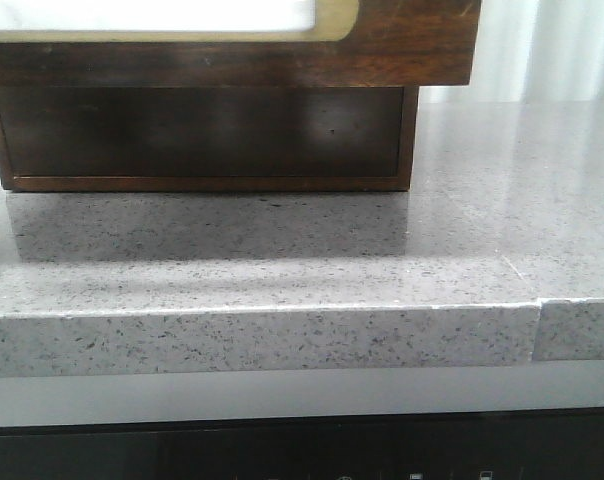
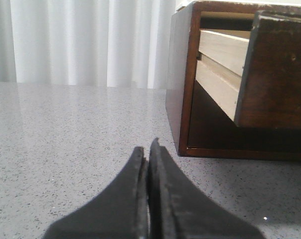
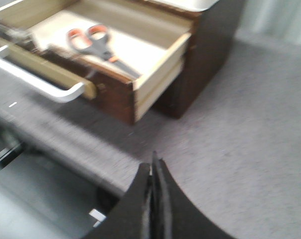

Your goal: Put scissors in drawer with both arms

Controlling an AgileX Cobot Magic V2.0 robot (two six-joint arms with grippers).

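The scissors, with dark grey handles and orange-lined loops, lie flat inside the open drawer in the right wrist view. The drawer is pulled out of its dark brown cabinet. Its front with the cream-rimmed white panel fills the top of the front view, and it also shows in the left wrist view. My right gripper is shut and empty, back from the drawer over the counter. My left gripper is shut and empty, low over the counter beside the cabinet. Neither gripper shows in the front view.
The dark brown cabinet stands on a grey speckled stone counter. The counter's front edge runs across the front view and lies near my right gripper. White curtains hang behind.
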